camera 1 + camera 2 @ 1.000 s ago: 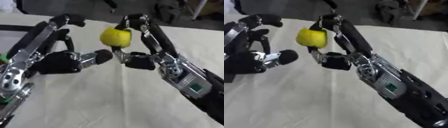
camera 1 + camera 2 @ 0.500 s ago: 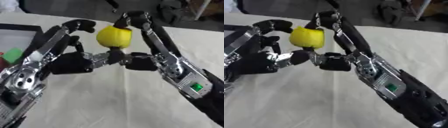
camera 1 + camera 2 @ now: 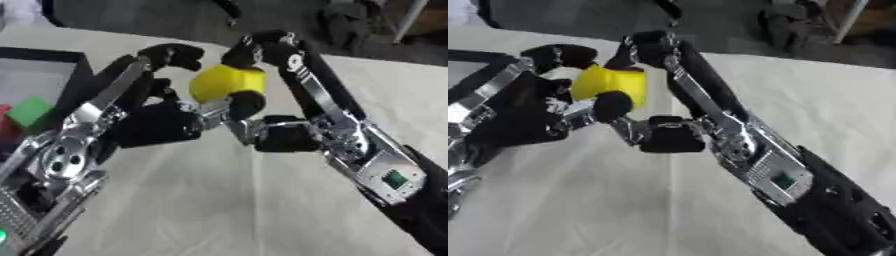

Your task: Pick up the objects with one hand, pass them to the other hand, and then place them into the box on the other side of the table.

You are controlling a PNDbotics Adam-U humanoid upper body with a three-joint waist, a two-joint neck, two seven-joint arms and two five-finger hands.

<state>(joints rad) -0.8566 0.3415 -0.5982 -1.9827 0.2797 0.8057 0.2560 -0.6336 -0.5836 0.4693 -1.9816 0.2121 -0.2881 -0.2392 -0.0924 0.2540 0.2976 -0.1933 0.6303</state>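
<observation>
Above the table we find the yellow object (image 3: 226, 82) grasped by our right hand (image 3: 284, 137), with our left hand (image 3: 162, 122) still open round it. It looks light, rigid and smooth; opposite flanks seem safest.

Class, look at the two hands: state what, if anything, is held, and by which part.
A yellow object is held by the right hand alone: the right hand pinches its top and underside, and the left hand is open round its left side.
</observation>
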